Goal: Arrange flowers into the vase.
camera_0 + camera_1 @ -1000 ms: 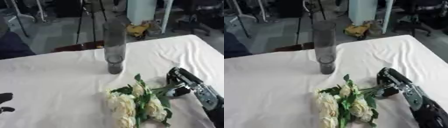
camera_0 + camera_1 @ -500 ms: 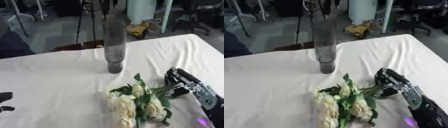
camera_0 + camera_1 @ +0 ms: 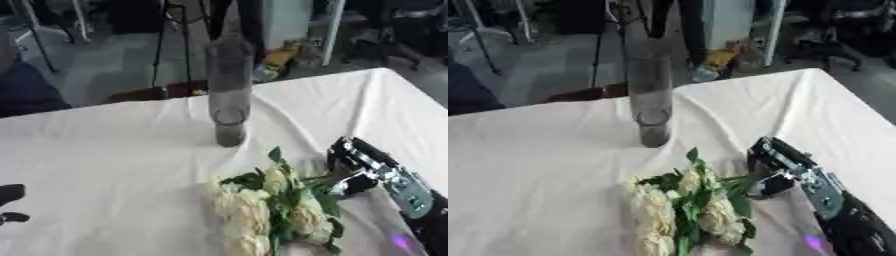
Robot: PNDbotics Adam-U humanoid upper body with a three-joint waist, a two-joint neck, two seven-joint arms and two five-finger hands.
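Note:
A tall clear glass vase [image 3: 229,90] stands upright on the white tablecloth [image 3: 114,160], near the table's far middle. A bunch of cream flowers [image 3: 267,210] with green leaves lies on the cloth in front of it, heads toward me. My right hand [image 3: 354,162] comes in from the lower right and has its fingers curled round the green stems at the bunch's right side. My left hand [image 3: 10,202] shows only as dark fingertips at the lower left edge, far from the flowers.
The table's far edge runs behind the vase; beyond it are a tripod's legs [image 3: 171,45], a yellow object [image 3: 282,56] on the floor and chairs. The table's right edge falls away at the far right.
The flowers and the right hand have barely moved; the hand stays on the stems. The left hand has not moved.

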